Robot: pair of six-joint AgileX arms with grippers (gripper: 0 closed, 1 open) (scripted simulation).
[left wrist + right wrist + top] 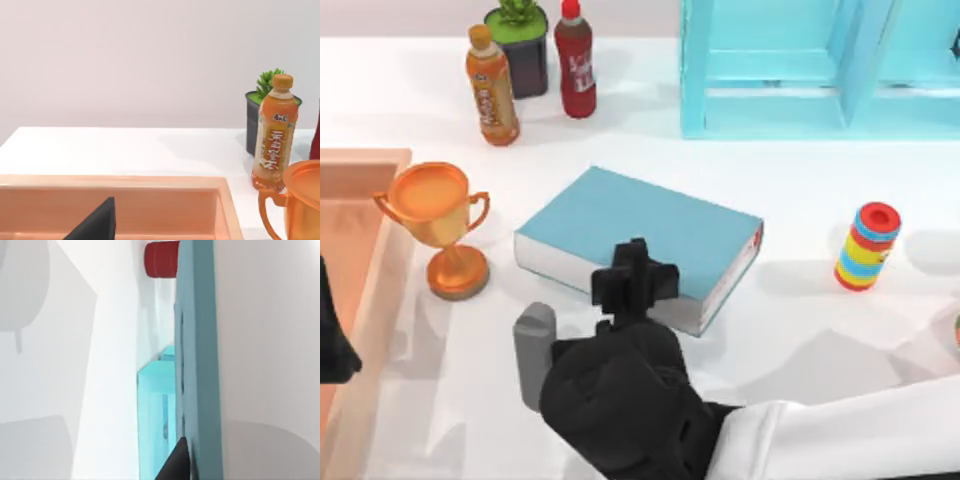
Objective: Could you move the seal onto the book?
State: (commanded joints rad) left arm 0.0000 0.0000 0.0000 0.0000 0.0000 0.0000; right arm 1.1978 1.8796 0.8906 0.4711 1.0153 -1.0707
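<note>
White table [800,340], pale wall | right gripper [634,278] over book [620,215] near edge, likely placing seal | jaws: cannot tell | left arm parked by left-side tray [360,270].

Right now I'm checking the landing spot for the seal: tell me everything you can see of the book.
The book is a large flat rectangular volume with a plain teal-blue cover and white page edges. It lies closed and flat on the white table, turned at an angle, right of the trophy. The right end effector sits over its near edge; whether they touch is unclear. The rest of the cover is bare.
</note>
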